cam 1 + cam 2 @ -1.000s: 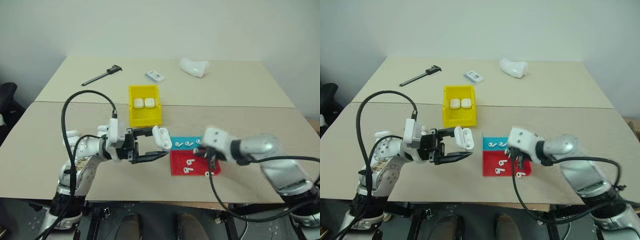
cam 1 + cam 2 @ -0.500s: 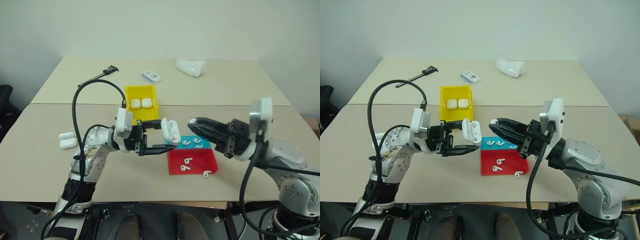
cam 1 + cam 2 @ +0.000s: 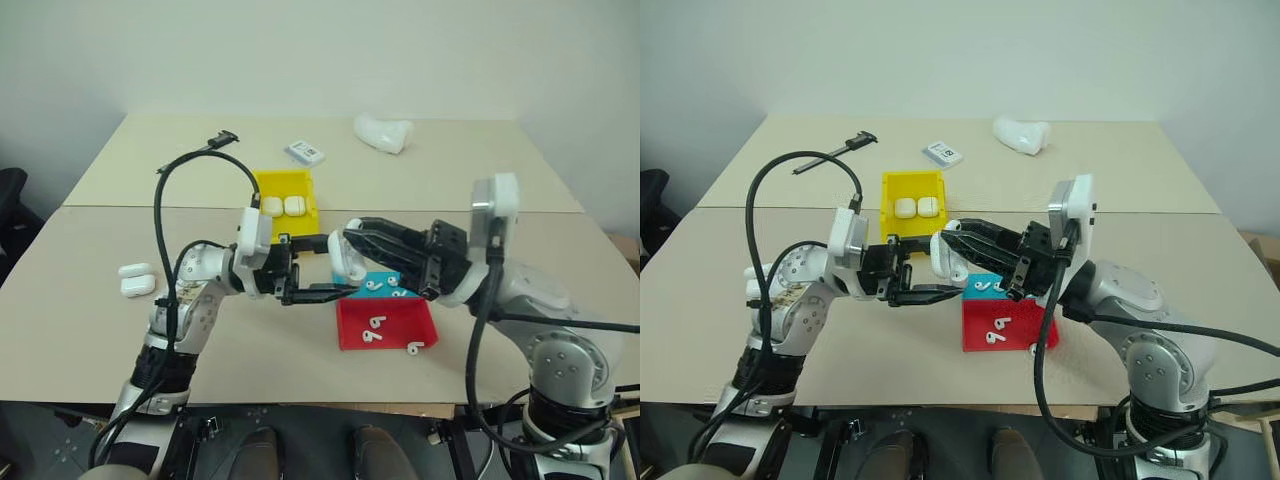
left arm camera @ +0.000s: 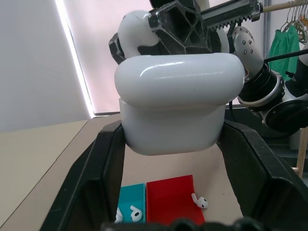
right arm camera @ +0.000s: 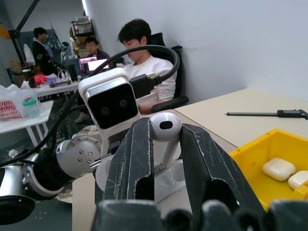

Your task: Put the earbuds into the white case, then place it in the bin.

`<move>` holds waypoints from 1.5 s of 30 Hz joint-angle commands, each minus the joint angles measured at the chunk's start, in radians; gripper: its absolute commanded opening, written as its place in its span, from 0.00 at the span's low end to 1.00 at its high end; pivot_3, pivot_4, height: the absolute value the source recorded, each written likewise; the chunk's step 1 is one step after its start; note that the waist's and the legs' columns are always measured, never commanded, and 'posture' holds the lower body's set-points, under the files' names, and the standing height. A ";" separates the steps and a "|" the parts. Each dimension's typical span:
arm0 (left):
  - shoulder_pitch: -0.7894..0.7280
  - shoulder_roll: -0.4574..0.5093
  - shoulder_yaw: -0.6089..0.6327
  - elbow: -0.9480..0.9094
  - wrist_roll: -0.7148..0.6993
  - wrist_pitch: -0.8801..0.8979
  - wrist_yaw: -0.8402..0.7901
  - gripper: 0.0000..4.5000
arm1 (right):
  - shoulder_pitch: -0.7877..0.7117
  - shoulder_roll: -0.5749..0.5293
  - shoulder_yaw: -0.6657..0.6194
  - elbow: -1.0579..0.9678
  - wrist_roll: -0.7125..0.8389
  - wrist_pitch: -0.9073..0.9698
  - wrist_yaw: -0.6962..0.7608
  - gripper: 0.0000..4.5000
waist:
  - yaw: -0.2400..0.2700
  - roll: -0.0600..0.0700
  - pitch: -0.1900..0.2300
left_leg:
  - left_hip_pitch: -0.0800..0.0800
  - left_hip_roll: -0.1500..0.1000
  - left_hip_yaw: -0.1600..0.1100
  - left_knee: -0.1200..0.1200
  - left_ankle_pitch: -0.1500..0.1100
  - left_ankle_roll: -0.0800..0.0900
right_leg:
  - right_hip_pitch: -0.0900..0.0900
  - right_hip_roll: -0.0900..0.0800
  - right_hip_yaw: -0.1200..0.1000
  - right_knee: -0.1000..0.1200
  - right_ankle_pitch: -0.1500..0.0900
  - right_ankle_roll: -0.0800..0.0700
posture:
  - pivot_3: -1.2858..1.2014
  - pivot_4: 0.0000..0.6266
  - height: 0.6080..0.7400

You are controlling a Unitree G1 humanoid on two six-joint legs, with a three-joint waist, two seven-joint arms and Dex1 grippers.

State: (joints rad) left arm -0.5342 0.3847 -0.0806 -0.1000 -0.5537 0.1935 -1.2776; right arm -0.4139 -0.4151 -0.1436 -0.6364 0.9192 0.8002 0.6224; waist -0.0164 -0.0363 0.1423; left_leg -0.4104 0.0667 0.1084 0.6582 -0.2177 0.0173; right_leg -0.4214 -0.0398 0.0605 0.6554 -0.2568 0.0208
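white earbud (image 5: 166, 126) pinched in right tool (image 5: 166, 144), above case (image 4: 173, 110)

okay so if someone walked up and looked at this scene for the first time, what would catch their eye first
Probably the two grippers meeting in mid-air above the table's near edge: the left gripper holds the open white case, and the right gripper brings an earbud pinched between its fingers right up to it. Next, the bright yellow bin just behind, with two closed cases inside, and the red tray and blue tray of loose earbuds below the grippers.
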 commanded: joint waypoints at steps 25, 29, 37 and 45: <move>-0.008 -0.011 -0.004 -0.020 -0.008 -0.032 0.020 0.61 | 0.027 -0.137 0.054 0.015 -0.088 -0.112 0.046 0.86 | 0.001 0.000 0.000 | 0.000 0.000 0.000 0.000 0.000 0.000 | 0.000 0.000 0.000 0.000 0.000 0.000 | 0.52 0.24 1.00; -0.008 -0.015 -0.007 -0.016 -0.005 -0.035 0.022 0.61 | 0.019 -0.189 -0.013 0.031 -0.070 -0.106 0.044 0.86 | 0.002 0.000 0.000 | 0.000 0.000 0.000 0.000 0.000 0.000 | 0.000 0.000 0.000 0.000 0.000 0.000 | 0.52 0.24 1.00; 0.007 -0.023 -0.010 -0.017 0.002 -0.043 0.031 0.61 | 0.014 -0.404 -0.140 0.122 -0.032 -0.082 0.171 0.86 | 0.002 0.000 0.000 | -0.001 0.000 0.000 0.000 0.000 0.000 | 0.000 -0.001 0.000 -0.001 0.000 0.000 | 0.52 0.24 1.00; 0.048 -0.030 -0.010 -0.048 0.003 -0.043 0.064 0.61 | 0.071 -0.682 0.205 0.134 -0.421 -0.249 0.414 0.86 | -0.003 0.001 0.000 | 0.000 0.000 -0.001 0.000 -0.001 0.001 | 0.000 0.000 0.001 -0.002 0.000 0.001 | 0.52 0.24 1.00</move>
State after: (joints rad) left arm -0.4850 0.3601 -0.1000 -0.1042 -0.5430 0.1734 -1.2249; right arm -0.3285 -1.0846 0.0366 -0.4903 0.5526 0.6088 1.0028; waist -0.0190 -0.0356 0.1426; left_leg -0.4103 0.0670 0.1077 0.6580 -0.2186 0.0187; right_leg -0.4220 -0.0402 0.0618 0.6536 -0.2574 0.0219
